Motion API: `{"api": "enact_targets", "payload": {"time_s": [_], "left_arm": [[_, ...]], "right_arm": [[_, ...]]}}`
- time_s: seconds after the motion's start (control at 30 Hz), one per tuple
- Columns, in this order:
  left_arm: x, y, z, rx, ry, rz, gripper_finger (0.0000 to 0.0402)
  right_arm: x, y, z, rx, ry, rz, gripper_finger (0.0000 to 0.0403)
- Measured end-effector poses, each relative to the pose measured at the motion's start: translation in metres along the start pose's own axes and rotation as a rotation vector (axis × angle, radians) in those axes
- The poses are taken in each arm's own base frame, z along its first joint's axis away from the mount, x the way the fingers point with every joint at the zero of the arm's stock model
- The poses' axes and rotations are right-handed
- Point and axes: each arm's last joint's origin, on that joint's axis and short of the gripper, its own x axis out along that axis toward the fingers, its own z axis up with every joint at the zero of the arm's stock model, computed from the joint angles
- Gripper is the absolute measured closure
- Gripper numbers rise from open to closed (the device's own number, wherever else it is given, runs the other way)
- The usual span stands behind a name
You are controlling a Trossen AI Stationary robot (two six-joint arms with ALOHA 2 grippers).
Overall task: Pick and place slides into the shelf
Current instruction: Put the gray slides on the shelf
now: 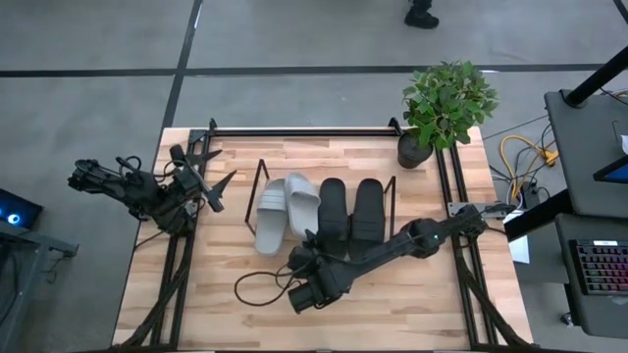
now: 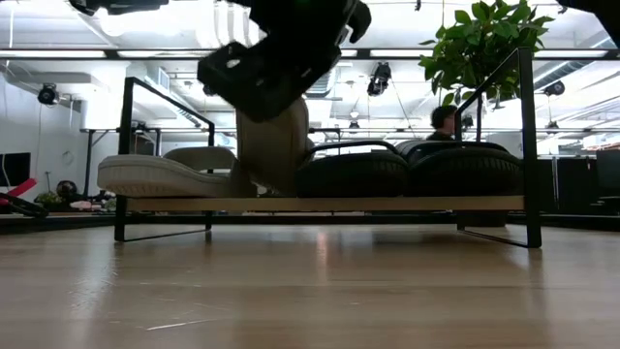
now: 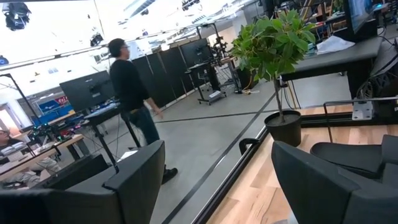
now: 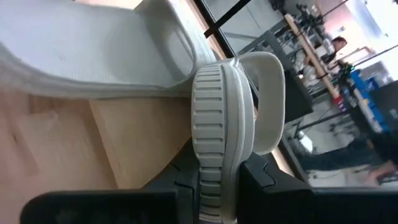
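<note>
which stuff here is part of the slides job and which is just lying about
Job: two grey slides, one gripped on edge by the right gripper; two black slides; shelf.
Lying about: potted plant, cables, keyboard.

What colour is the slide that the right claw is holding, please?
Light grey; the slide pinched on edge in the right claw shows best in the right wrist view.

Table (image 1: 392, 304) is pale, smooth planked wood with a soft sheen. Grey slide (image 4: 217, 124) looks like matt foam, ribbed along its sole edge; black slides (image 1: 343, 211) matt, possibly rubber. Shelf (image 2: 320, 205): light wood board, thin black metal frames.
</note>
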Motion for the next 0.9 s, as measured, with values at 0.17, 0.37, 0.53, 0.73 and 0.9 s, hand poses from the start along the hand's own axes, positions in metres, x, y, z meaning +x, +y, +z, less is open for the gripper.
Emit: {"api": "enact_targets", "payload": {"time_s": [0.17,0.37,0.53,0.73,0.9], "left_arm": [[0.0,-0.001,0.0,0.003,0.001,-0.001,0.0123],[0.0,-0.001,0.0,0.005,0.003,-0.001,0.0123],[0.001,-0.002,-0.003,0.013,0.007,-0.004,0.0123],[0.0,-0.005,-0.01,0.026,0.014,-0.006,0.0123],[0.0,-0.006,-0.012,0.026,0.014,-0.007,0.0123]], "right_arm": [[0.002,0.001,-0.001,-0.019,0.008,-0.005,0.0358],[0.0,-0.005,0.0,-0.04,0.025,-0.011,0.0358],[0.0,-0.004,0.0,0.006,0.038,0.007,0.0358],[0.0,-0.002,0.001,0.028,0.039,0.023,0.0357],[0.0,0.0,0.001,0.045,0.054,0.045,0.03]]}}
